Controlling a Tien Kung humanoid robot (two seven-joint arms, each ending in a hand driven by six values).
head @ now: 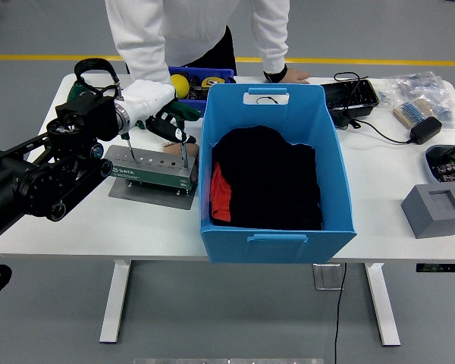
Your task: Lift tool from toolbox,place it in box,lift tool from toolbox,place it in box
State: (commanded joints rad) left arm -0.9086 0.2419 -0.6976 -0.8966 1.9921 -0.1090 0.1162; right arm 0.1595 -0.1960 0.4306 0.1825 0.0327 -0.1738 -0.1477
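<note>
Two stiff, light T-handle tools stand in the toolbox [150,167]; left hand [161,120] hovers there, grip unclear; take one handle.

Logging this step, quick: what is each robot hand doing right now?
Left hand: over the toolbox, fingers around a green-handled tool; a firm grasp cannot be told.
Right hand: not in view.

Workshop or lab: we see grey floor with yellow line [364,61] at twelve o'clock, white table [387,220], cabled electronics [353,98] at one o'clock.
</note>
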